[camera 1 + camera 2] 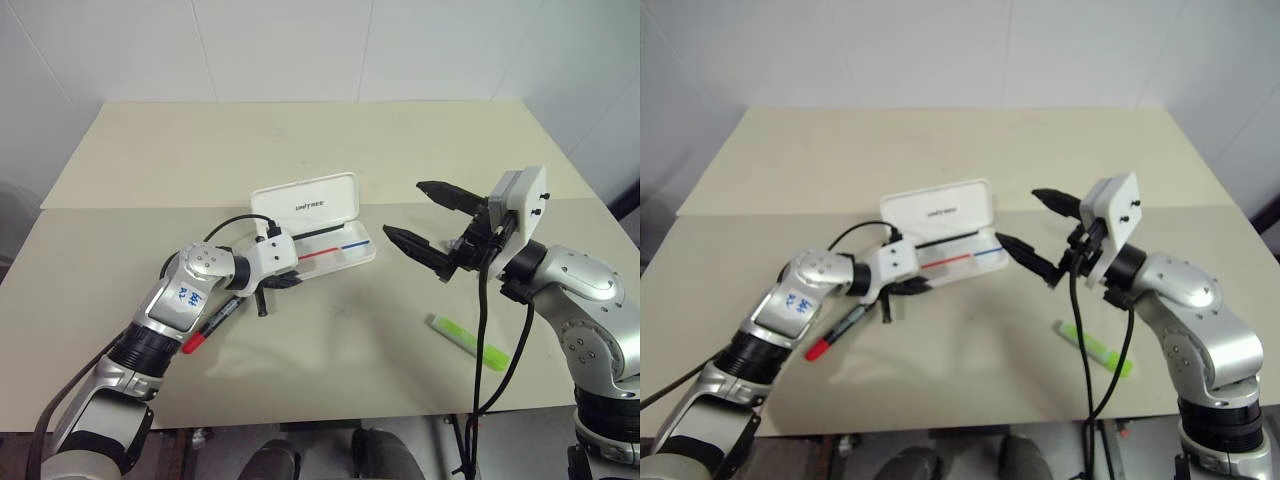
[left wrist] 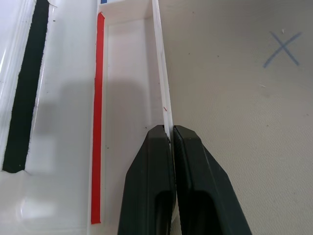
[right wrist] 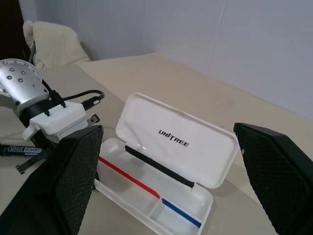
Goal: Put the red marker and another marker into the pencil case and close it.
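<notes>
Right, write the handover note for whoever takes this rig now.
Left claw: shut, pinching the front wall of the pencil case's tray.
Right claw: open wide, empty, raised beside the case.
Pencil case: open on the table, lid up, tray with nothing in it.
Red marker: lying on the table under the left arm, not picked up.
Green marker: lying on the table below the right arm, not picked up.
Done: case is open.
Left: put both markers in, then shut the lid.

Left gripper (image 1: 285, 282) fingers pinched together — right gripper (image 1: 428, 222) spread wide
</notes>
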Robot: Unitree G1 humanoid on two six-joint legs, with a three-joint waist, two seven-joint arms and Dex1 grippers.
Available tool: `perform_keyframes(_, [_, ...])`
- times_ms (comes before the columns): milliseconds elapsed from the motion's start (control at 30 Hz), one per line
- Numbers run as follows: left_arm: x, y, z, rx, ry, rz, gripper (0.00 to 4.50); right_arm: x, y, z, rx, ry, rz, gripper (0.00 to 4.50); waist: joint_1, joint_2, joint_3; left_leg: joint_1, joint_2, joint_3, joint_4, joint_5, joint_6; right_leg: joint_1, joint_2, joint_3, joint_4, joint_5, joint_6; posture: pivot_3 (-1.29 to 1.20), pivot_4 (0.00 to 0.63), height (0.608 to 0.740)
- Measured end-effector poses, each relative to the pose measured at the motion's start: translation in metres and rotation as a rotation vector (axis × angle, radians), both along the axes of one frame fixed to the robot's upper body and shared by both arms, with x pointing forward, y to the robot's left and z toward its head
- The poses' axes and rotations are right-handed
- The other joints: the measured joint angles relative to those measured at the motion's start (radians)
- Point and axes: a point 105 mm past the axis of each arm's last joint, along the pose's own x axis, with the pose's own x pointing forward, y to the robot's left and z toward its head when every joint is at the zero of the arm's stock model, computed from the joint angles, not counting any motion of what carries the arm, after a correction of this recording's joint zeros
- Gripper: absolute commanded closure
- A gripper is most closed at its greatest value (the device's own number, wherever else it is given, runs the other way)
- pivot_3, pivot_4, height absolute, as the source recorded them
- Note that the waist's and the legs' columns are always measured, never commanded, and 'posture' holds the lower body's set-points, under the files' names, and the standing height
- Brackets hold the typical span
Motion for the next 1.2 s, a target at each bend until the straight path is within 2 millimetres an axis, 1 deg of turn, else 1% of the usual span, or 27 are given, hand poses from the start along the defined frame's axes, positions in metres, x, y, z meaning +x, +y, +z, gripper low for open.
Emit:
perform_keyframes(100, [-0.003, -0.002, 0.001, -0.008, 0.015, -0.027, 4.49, 0.000, -0.001, -0.003, -0.015, 0.005, 0.004, 0.00, -0.001, 0.001, 0.000, 0.000, -0.003, 0.000, 0.000, -0.001, 0.003, -0.001, -0.001, 0.000, 0.000, 0.000, 0.000, 0.00, 0.150, 0.740])
perform_keyframes(267, [-0.016, -0.011, 0.001, -0.014, 0.045, -0.110, 4.49, -0.001, -0.004, -0.008, -0.057, 0.015, 0.015, 0.00, 0.002, 0.001, 0.001, -0.001, -0.006, 0.000, 0.002, -0.004, 0.008, -0.001, -0.002, 0.000, 0.001, 0.000, 0.000, 0.00, 0.150, 0.740])
perform_keyframes(467, [-0.032, -0.025, 0.002, 0.009, 0.060, -0.233, 4.49, -0.007, -0.020, -0.037, -0.165, 0.106, 0.020, 0.00, 0.007, 0.002, 0.001, -0.001, -0.008, 0.000, 0.004, -0.006, 0.012, -0.002, -0.003, -0.002, 0.004, 0.000, 0.000, 0.00, 0.150, 0.740])
perform_keyframes(567, [-0.039, -0.027, 0.000, 0.027, 0.065, -0.273, 4.49, -0.009, -0.026, -0.043, -0.186, 0.119, 0.021, 0.00, 0.005, 0.002, 0.002, -0.001, -0.008, 0.001, 0.004, -0.006, 0.012, -0.002, -0.005, -0.002, 0.004, 0.000, 0.000, 0.00, 0.150, 0.740])
perform_keyframes(700, [-0.043, -0.026, -0.004, 0.054, 0.055, -0.277, 4.49, -0.014, -0.037, -0.046, -0.211, 0.132, -0.003, 0.00, 0.007, 0.002, 0.002, -0.001, -0.007, 0.001, 0.004, -0.006, 0.012, -0.002, -0.006, -0.002, 0.002, 0.000, 0.000, 0.00, 0.150, 0.740])
perform_keyframes(867, [-0.044, -0.027, -0.005, 0.065, 0.056, -0.234, 4.49, -0.024, -0.048, -0.061, -0.277, 0.169, -0.015, 0.00, 0.011, 0.002, 0.002, 0.000, -0.007, 0.004, 0.005, -0.007, 0.012, 0.000, -0.005, -0.001, 0.000, 0.001, 0.002, 0.00, 0.150, 0.740])
perform_keyframes(933, [-0.045, -0.027, -0.005, 0.068, 0.061, -0.220, 4.49, -0.024, -0.050, -0.060, -0.279, 0.156, -0.021, 0.00, 0.012, 0.002, 0.002, 0.000, -0.007, 0.005, 0.006, -0.007, 0.012, 0.000, -0.005, 0.000, -0.003, 0.004, 0.007, 0.00, 0.150, 0.740])
perform_keyframes(1200, [-0.049, -0.029, -0.006, 0.058, 0.082, -0.187, 4.49, -0.027, -0.050, -0.058, -0.278, 0.145, -0.025, 0.00, 0.020, 0.002, 0.002, 0.001, -0.005, 0.007, 0.006, -0.006, 0.012, 0.000, -0.003, 0.001, -0.004, 0.004, 0.008, 0.00, 0.150, 0.740])
